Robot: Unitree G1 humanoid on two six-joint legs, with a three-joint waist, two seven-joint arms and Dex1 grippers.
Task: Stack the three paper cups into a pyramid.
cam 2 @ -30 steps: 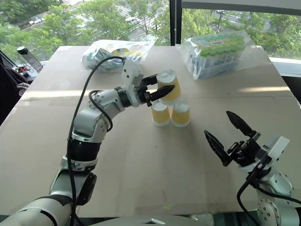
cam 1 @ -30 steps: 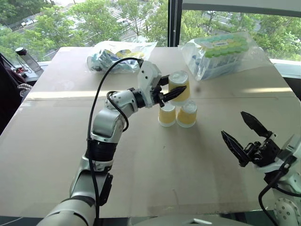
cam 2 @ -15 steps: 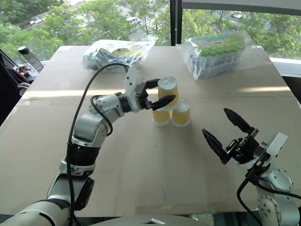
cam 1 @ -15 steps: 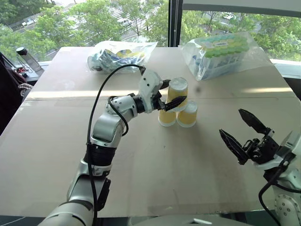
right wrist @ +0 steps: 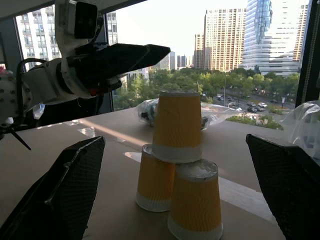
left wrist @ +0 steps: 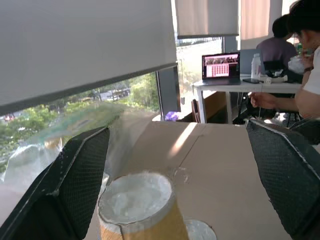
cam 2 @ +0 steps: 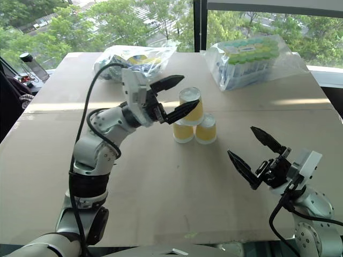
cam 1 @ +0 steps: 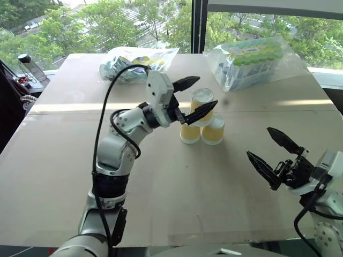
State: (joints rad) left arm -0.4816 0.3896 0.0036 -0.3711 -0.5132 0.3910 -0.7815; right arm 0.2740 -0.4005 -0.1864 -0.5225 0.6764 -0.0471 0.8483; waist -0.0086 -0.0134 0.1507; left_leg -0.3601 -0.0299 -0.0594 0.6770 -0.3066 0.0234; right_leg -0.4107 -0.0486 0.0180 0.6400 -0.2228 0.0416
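The pyramid (right wrist: 177, 165) stands near the middle of the surface (cam 1: 161, 187): two cups (cam 1: 202, 131) side by side, upside down and touching, with the third cup (cam 1: 202, 106) inverted on top, resting across both bases where they meet. That bridging is what keeps it level, I judge.

My left gripper (cam 1: 195, 95) is spread wide, its fingers to either side of the top cup and clear of it, a little above and toward my side. Wide jaws matter here: a brush against the top cup could tip the stack.

My right gripper (cam 1: 274, 152) hangs well apart from the cups, off to my right above the surface, jaws also wide and empty, out of the way.

Two clear bags (cam 1: 252, 59) of packaged goods lie at the far edge, well apart from the stack.

All three cups look placed, so I judge the task as good as done.
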